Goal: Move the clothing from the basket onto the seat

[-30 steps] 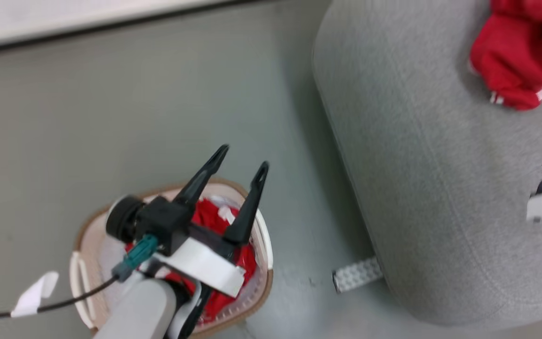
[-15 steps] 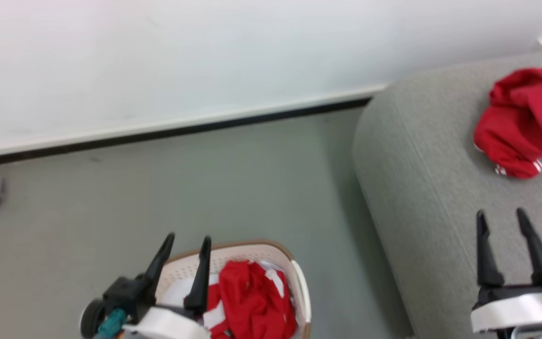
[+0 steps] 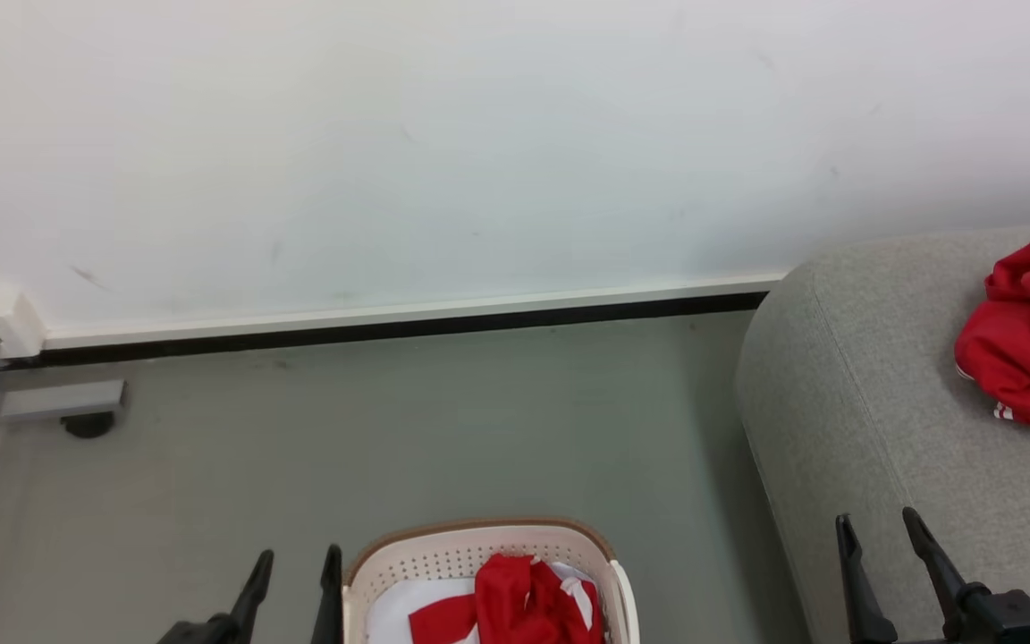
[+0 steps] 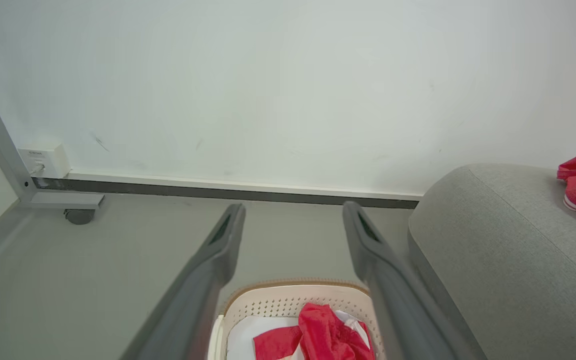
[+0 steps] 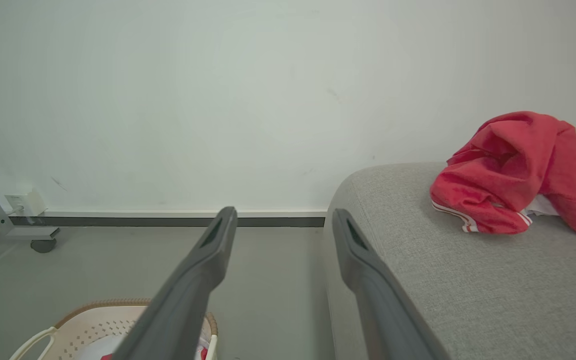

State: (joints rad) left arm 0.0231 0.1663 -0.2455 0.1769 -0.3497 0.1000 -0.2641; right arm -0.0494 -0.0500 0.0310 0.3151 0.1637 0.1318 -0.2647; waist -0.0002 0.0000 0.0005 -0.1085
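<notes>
While the left gripper and right gripper hang parted and empty, clothing lies in the basket; one garment rests on the seat; a shallow pinch could drop cloth short.

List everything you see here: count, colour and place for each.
clothing: two heaps, red, one on sofa, one in basket
basket: one, cream with tan rim, floor left of sofa
sofa: one, light grey, right
pad: one, white, in basket
socket: one, white, low on wall, left
frame: one, grey, floor, left
left gripper: one, dark, open, beside basket
right gripper: one, dark, open, near sofa
</notes>
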